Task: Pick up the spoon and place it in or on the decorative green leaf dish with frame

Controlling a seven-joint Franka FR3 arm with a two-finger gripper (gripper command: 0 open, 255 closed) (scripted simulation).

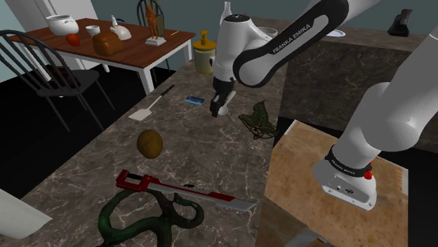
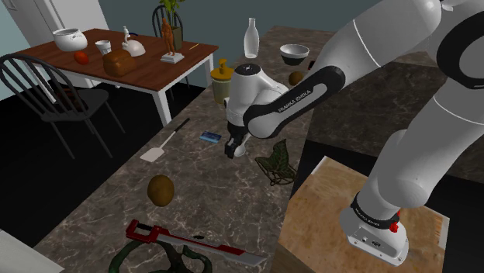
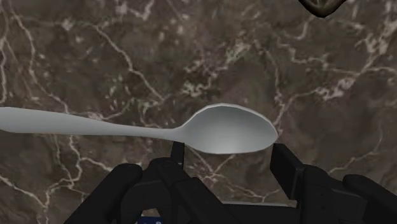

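Note:
A grey-white spoon (image 3: 216, 130) lies crosswise on the counter just past my black fingers, which stand open at the bowl, its handle sticking out to one side. My gripper (image 1: 221, 105) hangs a little above the dark marble counter (image 1: 182, 140), with the spoon (image 1: 224, 110) showing pale at its tip. The green leaf dish with a dark frame (image 1: 258, 119) rests on the counter just to the shoulder view's right of the gripper. In the second exterior view the open gripper (image 2: 235, 149) is just over the spoon beside the dish (image 2: 277, 163), which lies slightly nearer the stand. A dark edge of the dish (image 3: 324, 5) shows beyond the spoon's bowl.
On the counter lie a white spatula (image 1: 149, 105), a small blue object (image 1: 194, 100), a brown round lump (image 1: 149, 142), a red-handled tool (image 1: 182, 189) and a green coiled ornament (image 1: 147, 217). A yellow jar (image 1: 204, 56) stands behind. The stand (image 1: 330, 203) rises at lower right.

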